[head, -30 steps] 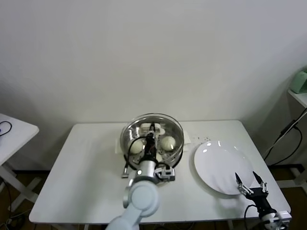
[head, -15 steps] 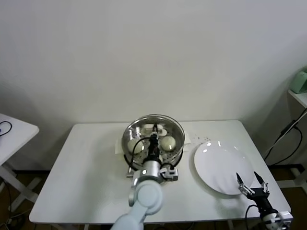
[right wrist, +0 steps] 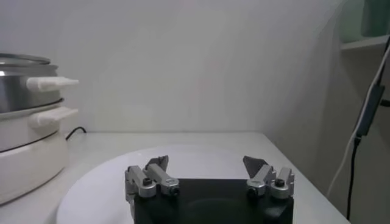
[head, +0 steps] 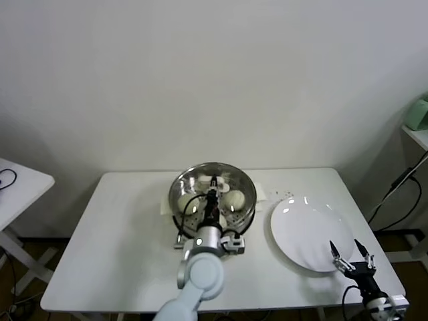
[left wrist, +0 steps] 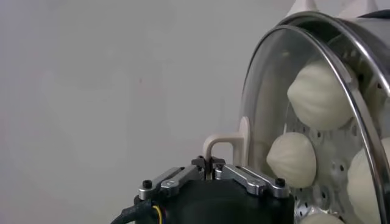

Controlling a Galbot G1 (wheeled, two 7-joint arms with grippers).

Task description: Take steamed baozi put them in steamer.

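Now left end effector (left wrist: 211, 165) clamps glass lid (left wrist: 286, 97) over steamer (head: 212, 192) rim

One steamer (head: 212, 194) stands on one white table (head: 120, 234). One glass lid (left wrist: 274, 115) with a cream handle (left wrist: 222, 146) sits over it. Through the glass, the left wrist view shows four steamed baozi (left wrist: 320, 94); the head view makes out only two clearly. One white plate (head: 311, 234) is beside the steamer. Two grippers show: the left gripper (head: 212, 182) and the right gripper (head: 348, 252).
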